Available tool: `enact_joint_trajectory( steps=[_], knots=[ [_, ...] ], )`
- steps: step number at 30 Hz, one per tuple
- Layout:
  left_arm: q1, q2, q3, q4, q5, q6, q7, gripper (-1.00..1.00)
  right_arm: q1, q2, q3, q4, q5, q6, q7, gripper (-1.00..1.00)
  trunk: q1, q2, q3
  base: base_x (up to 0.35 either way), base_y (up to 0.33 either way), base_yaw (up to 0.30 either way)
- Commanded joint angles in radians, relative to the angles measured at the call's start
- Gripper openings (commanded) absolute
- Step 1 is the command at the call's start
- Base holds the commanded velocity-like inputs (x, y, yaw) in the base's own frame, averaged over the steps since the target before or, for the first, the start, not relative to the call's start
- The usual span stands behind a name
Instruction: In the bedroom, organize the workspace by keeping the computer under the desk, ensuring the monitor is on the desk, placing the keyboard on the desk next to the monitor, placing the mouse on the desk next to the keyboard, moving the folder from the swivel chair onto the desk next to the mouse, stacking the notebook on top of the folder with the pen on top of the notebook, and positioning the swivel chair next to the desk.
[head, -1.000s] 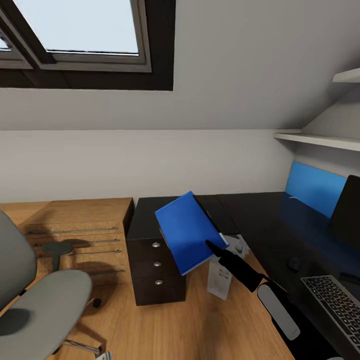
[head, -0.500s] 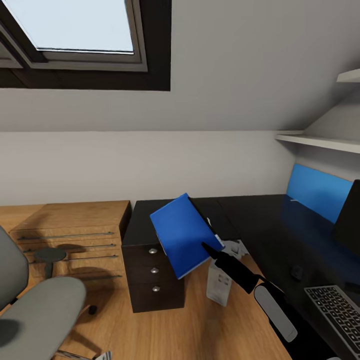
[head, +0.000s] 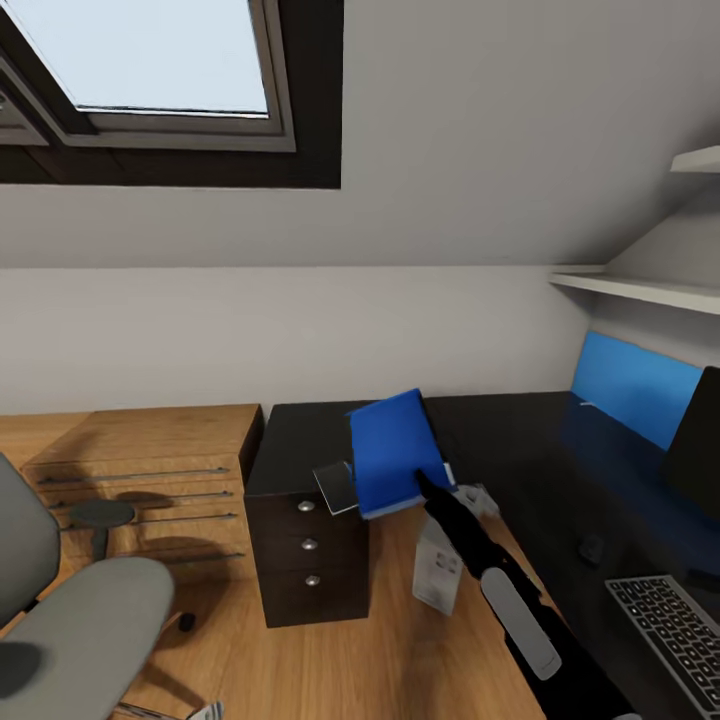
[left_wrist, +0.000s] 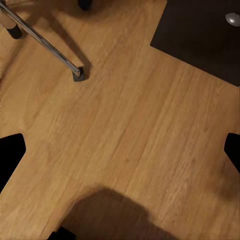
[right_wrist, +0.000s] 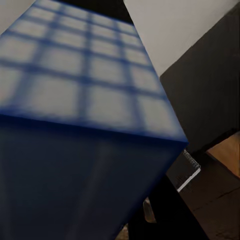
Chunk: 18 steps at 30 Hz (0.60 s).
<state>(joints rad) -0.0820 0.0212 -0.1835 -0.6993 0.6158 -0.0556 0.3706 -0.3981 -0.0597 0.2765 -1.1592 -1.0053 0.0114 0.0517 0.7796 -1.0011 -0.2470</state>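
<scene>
Folder (head: 393, 452): bright blue, held aloft and tilted over the near corner of the desk (head: 500, 440), just above the three-drawer unit (head: 308, 545); it is carried high so that it passes over the desk edge instead of catching on it.
Right gripper (head: 428, 487): clamped on the folder's lower edge, the arm reaching forward from the lower right; gripping an edge leaves the broad face free to be laid flat later. In the right wrist view the folder (right_wrist: 85, 115) looms close against the camera.
Left gripper (left_wrist: 120, 150): jaws spread wide and holding nothing, pointing down at the wooden floor (left_wrist: 125, 125), seemingly parked out of the way while the right arm works.
Notebook (head: 337, 487): a small grey rectangle showing just beside the folder's left edge, tilted; whether it rests on the desk corner or hangs with the folder I cannot tell.
Keyboard (head: 672, 628): on the desk at the far right, with the mouse (head: 592, 547) near it; the folder's goal is likely the bare top beside the mouse.
Monitor (head: 697, 440): upright at the right edge, before the blue back panel (head: 630, 385).
Swivel chair (head: 70, 610): lower left, well apart from the desk, its seat bare.
Computer (head: 438, 570): pale tower on the floor, under the desk's edge.
</scene>
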Motion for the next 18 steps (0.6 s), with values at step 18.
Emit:
enact_joint_trajectory(
  steps=[18],
  knots=[
    [-0.001, 0.002, -0.008, -0.002, 0.010, -0.006, 0.007, 1.00, -0.001, 0.026, -0.007, -0.010, -0.154, -0.122, -0.079, -1.00, -0.069, 0.125, 0.055, 0.000, 0.000, 0.000]
  ],
)
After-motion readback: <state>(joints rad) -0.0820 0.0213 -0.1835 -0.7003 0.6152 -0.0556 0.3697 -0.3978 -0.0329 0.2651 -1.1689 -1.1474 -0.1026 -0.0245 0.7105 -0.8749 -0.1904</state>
